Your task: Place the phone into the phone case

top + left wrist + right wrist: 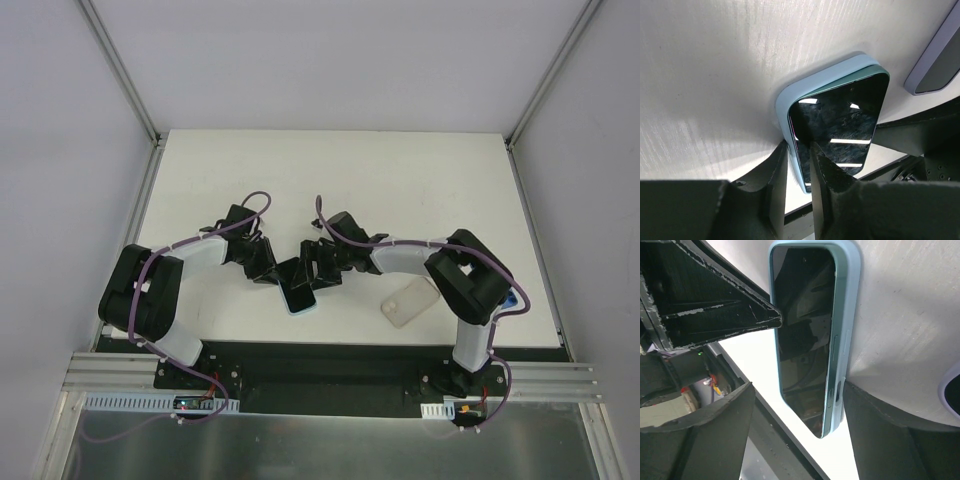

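At the near-centre of the white tabletop, between the two arms, lies the glossy black-screened phone with a teal frame. It rests in the soft light-blue phone case but is not fully seated. In the right wrist view the teal side with its buttons stands exposed above the case wall along one long edge. In the left wrist view the phone sits skewed, with a broad strip of case showing round one corner. Step in hand, as I read it: pressing the phone home, insertion mostly done. The left gripper is narrowed to a slit on the opposite long edge, one finger outside the case wall, the other on the screen margin; it looks like a real pinch on the case wall and phone rim. The right gripper is spread wide at the phone's end, a finger either side, holding nothing. One finger is just beside the case wall; I can't tell if it touches. A pale rounded-rectangle item with a lavender rim lies to the right, apart from the case; I can't tell what it is. The next move likely calls for steadying the case and pushing down on the exposed edge until the lip closes over the frame. It should then work toward the corners, go easy on the side buttons and not shove the whole thing across the table.
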`<state>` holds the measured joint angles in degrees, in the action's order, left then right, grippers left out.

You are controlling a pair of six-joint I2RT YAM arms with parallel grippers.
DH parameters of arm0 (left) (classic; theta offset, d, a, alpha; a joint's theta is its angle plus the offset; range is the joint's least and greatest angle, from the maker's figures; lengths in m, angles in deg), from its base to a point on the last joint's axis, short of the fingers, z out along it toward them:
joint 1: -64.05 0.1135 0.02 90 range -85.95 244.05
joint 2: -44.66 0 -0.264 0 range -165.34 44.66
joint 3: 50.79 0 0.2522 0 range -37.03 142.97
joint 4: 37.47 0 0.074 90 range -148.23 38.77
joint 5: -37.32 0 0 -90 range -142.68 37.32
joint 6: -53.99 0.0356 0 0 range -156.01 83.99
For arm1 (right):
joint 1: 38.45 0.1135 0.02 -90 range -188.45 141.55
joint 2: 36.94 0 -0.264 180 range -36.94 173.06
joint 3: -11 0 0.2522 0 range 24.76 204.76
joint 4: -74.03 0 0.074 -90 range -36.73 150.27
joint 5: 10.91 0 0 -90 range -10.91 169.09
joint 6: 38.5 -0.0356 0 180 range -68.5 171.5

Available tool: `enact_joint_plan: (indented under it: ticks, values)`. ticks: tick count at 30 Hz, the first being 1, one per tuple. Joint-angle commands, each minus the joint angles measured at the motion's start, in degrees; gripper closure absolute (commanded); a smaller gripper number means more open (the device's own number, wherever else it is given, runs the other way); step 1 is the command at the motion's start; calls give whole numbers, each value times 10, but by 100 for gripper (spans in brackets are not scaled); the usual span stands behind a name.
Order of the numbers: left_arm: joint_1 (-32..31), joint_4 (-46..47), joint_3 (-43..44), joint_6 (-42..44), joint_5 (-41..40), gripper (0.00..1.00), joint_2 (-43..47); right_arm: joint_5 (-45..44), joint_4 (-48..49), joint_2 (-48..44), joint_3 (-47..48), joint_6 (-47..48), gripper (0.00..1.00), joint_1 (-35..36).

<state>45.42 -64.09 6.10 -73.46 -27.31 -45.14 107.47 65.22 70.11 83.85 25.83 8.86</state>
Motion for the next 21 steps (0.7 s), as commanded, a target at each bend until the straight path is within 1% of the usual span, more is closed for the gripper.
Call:
enact_joint_plan:
  ticks: [1,5,6,8,11,15,21]
  values:
    - [-11,2,-20,7,20,85,-25,40,120,29,-21,-43,27,-1]
    - [-10,12,-23,4,42,87,-16,69,146,27,-29,-54,27,-6]
    - [-10,11,-20,6,58,87,-17,74,147,27,-30,-54,27,-7]
    - [-10,14,-17,3,68,88,-16,77,167,27,-37,-65,27,-9]
    - [-10,46,-31,-12,92,91,-6,98,215,34,-43,-97,27,-11]
    - [-11,67,-48,-18,117,93,7,86,219,32,-58,-96,28,-17]
    - [-10,85,-62,-21,141,99,18,110,240,23,-64,-110,28,-25]
